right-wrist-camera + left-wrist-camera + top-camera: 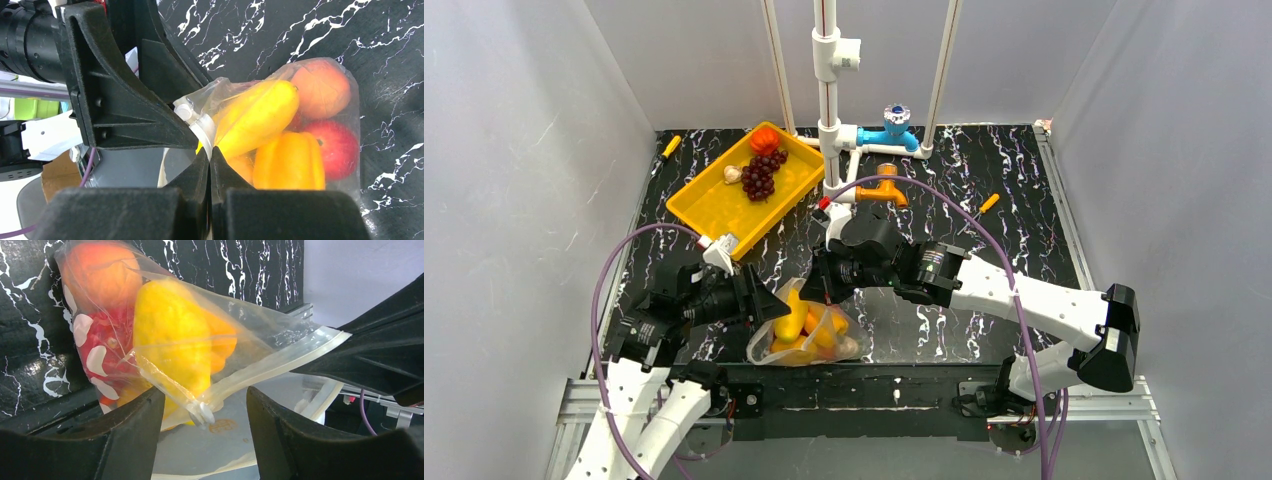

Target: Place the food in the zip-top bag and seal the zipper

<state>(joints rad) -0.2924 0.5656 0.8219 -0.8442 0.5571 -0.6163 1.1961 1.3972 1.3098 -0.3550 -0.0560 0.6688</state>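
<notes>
The bag (pixel 809 330) lies at the near edge, between the arms. The right gripper (pixel 210 150), jaws closed, pinches one end of the zipper (pixel 280 362), likely to keep it taut. The left gripper (pixel 205 395) stands half-wide astride the white slider (pixel 202 412) (not touching it, as far as I can see), seemingly ready to draw it along. Five pieces of food (pixel 260 115) show in the bag. Three others, grapes (pixel 759 175), garlic (pixel 732 174) and a red piece (pixel 764 140), sit in the tray (pixel 714 205), far left.

Nothing legible; a faint round mark (pixel 222 426), perhaps on the zip-top bag (pixel 260 342), is too blurred
</notes>
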